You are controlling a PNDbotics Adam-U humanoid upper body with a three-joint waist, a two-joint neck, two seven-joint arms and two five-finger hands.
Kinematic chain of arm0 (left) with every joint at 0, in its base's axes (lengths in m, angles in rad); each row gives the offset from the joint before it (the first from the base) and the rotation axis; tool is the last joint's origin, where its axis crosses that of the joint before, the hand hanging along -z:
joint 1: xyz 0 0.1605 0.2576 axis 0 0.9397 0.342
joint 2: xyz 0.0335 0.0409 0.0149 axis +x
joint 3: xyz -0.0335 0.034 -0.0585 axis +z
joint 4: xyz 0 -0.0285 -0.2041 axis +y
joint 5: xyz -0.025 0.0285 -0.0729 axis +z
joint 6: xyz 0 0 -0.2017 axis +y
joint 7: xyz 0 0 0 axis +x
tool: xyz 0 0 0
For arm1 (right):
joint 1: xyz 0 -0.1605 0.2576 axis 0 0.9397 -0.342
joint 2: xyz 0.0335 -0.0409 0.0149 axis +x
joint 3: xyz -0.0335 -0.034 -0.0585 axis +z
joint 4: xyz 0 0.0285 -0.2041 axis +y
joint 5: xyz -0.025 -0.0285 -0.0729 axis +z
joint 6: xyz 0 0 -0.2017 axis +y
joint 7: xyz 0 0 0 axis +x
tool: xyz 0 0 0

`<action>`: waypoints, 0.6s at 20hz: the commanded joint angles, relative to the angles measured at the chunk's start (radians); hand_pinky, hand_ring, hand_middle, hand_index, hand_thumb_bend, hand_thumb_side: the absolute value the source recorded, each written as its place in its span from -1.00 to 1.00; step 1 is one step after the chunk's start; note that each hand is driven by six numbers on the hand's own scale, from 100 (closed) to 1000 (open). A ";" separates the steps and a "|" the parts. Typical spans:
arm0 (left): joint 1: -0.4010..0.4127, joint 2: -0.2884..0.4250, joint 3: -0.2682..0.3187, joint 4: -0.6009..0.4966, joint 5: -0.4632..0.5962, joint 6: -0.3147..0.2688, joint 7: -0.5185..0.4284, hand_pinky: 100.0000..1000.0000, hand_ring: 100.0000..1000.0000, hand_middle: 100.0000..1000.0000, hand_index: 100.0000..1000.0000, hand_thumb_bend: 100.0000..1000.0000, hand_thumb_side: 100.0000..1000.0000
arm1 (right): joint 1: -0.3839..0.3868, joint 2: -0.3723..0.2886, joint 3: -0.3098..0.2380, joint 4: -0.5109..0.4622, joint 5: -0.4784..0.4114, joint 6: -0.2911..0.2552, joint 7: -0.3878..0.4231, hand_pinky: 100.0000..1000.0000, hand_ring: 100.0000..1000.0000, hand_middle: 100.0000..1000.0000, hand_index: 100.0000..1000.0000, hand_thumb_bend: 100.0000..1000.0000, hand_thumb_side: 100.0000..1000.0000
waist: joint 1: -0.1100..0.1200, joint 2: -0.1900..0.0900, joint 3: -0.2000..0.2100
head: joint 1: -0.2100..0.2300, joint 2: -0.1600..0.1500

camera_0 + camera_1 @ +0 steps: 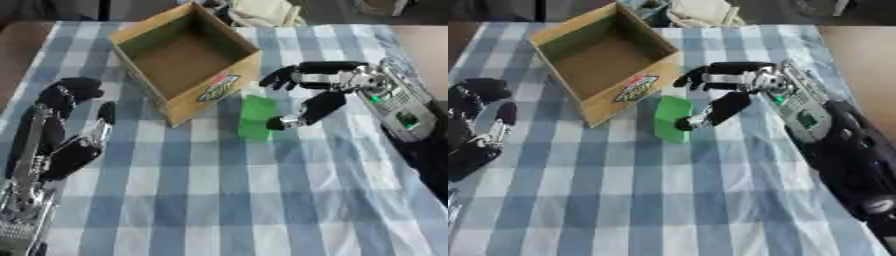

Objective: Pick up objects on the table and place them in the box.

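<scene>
- Left hand (pixel 61 145): rests idle near the lower left of the checked tablecloth (pixel 219 200), fingers relaxed and pointing up, holding nothing.
- Green block (pixel 256 117): stands on the cloth to the right of the box's near corner.
- Right hand (pixel 308 95): fingers spread; thumb tip at the block's right face, upper fingers reaching past its far side. Closing squarely on opposite faces should keep the block from tipping.
- Cardboard box (pixel 185 55): open and empty; the block must be lifted above the near wall before release.
</scene>
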 commanded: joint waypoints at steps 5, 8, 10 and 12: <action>-0.008 0.005 0.002 -0.013 -0.006 -0.001 0.000 0.66 0.37 0.31 0.38 -0.54 -0.49 | -0.025 0.006 -0.003 0.010 0.024 -0.005 -0.001 0.73 0.83 0.88 1.00 -0.17 0.39 | 0.004 -0.017 0.002 | -0.004 0.009; -0.008 0.004 0.000 -0.012 -0.006 -0.001 -0.002 0.66 0.37 0.31 0.38 -0.54 -0.49 | -0.026 0.014 -0.003 0.022 0.041 -0.003 -0.006 0.73 0.83 0.88 1.00 -0.18 0.40 | 0.004 -0.016 0.003 | -0.005 0.009; -0.008 0.004 0.000 -0.012 -0.005 -0.001 -0.003 0.66 0.37 0.31 0.38 -0.54 -0.49 | -0.027 0.020 -0.004 0.034 0.051 -0.003 -0.009 0.73 0.83 0.88 1.00 -0.18 0.40 | 0.004 -0.016 0.004 | -0.006 0.010; -0.008 0.004 -0.001 -0.012 -0.004 -0.001 -0.004 0.66 0.37 0.31 0.38 -0.54 -0.49 | -0.028 0.025 -0.004 0.044 0.061 -0.004 -0.013 0.73 0.83 0.88 1.00 -0.18 0.40 | 0.004 -0.016 0.005 | -0.006 0.010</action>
